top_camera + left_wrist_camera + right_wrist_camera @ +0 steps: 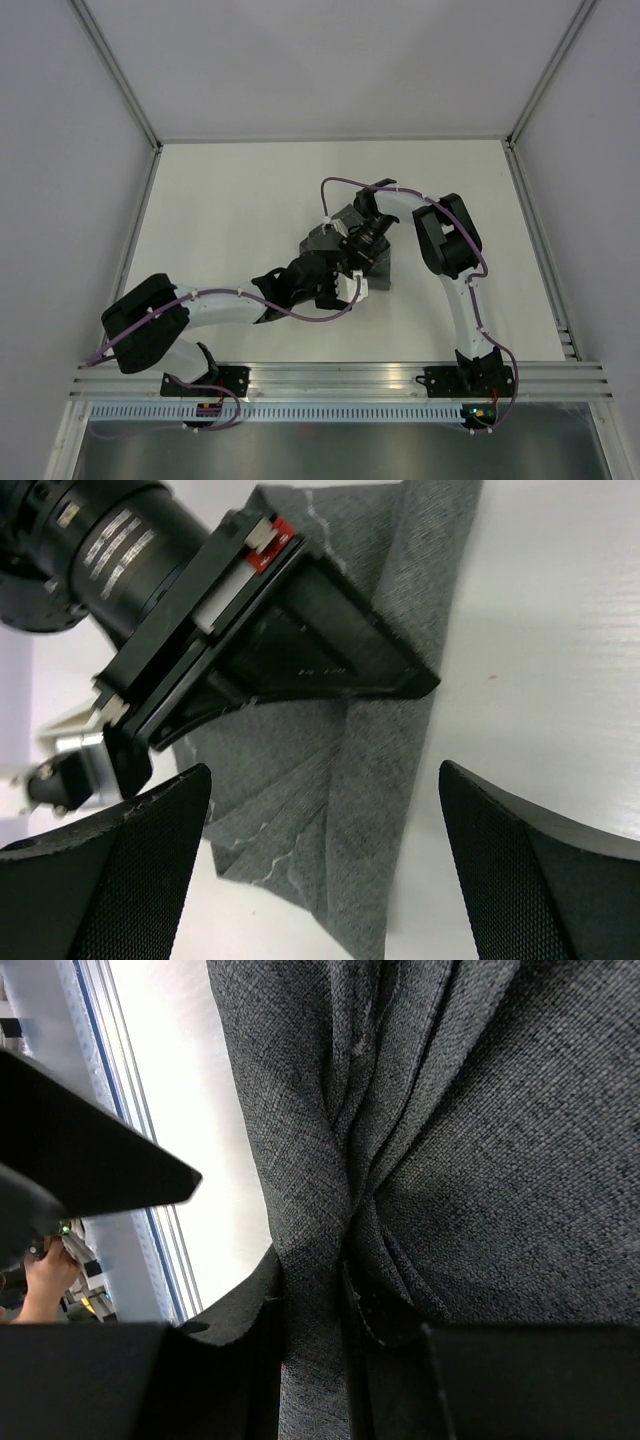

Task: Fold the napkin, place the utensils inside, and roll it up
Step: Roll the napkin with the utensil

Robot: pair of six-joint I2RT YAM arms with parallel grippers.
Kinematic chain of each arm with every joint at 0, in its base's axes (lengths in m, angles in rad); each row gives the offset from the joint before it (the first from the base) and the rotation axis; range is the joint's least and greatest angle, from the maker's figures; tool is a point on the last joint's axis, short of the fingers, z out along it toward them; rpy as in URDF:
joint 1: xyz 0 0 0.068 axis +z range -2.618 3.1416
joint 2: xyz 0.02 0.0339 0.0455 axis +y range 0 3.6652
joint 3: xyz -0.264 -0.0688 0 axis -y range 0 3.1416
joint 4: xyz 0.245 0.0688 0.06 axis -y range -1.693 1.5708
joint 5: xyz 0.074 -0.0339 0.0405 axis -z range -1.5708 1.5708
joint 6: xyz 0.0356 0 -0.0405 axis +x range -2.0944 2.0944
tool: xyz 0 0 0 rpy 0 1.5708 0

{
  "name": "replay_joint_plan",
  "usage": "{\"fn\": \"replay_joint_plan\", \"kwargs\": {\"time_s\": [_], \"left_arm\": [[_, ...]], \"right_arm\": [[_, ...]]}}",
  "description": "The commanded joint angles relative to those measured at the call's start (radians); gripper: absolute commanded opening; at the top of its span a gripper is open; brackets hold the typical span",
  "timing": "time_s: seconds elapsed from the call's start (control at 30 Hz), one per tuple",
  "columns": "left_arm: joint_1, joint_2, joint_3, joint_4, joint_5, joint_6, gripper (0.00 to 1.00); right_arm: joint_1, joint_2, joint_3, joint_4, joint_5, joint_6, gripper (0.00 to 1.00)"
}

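The dark grey napkin [377, 270] lies bunched and folded in the middle of the white table. My right gripper [360, 250] reaches down onto it and is shut on a pinched fold of the napkin [480, 1160]; the cloth runs between the right gripper's [315, 1300] jaws. My left gripper [335, 280] is open just beside it, its fingers spread over the napkin's folded end [370, 780], with the left gripper [322, 775] not touching the cloth. The right gripper [425, 680] shows above the cloth in the left wrist view. The utensils are out of view.
An aluminium rail [340, 380] runs along the near edge by the arm bases. Frame bars [545, 260] border the table on the right and left, with grey walls behind. A black finger of the left gripper [90, 1150] shows in the right wrist view.
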Motion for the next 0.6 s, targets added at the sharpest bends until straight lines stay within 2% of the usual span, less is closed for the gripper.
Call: {"fn": "replay_joint_plan", "kwargs": {"time_s": [0.0, 0.1, 0.2, 0.4, 0.57], "left_arm": [[-0.003, 0.05, 0.086, -0.056, 0.105, 0.063, 0.98], [0.014, 0.096, 0.127, -0.093, 0.154, 0.032, 0.94], [0.025, 0.122, 0.129, -0.104, 0.182, 0.014, 0.84], [0.031, 0.159, 0.127, -0.102, 0.204, -0.026, 0.71], [0.054, 0.205, 0.138, -0.083, 0.2, -0.052, 0.7]], "right_arm": [[-0.006, 0.088, -0.025, 0.109, 0.202, -0.053, 0.01], [-0.009, 0.091, -0.018, 0.106, 0.197, -0.05, 0.0], [-0.012, 0.094, -0.017, 0.103, 0.195, -0.05, 0.0], [-0.02, 0.1, -0.012, 0.095, 0.189, -0.053, 0.0], [-0.025, 0.102, -0.012, 0.092, 0.183, -0.058, 0.01]]}}
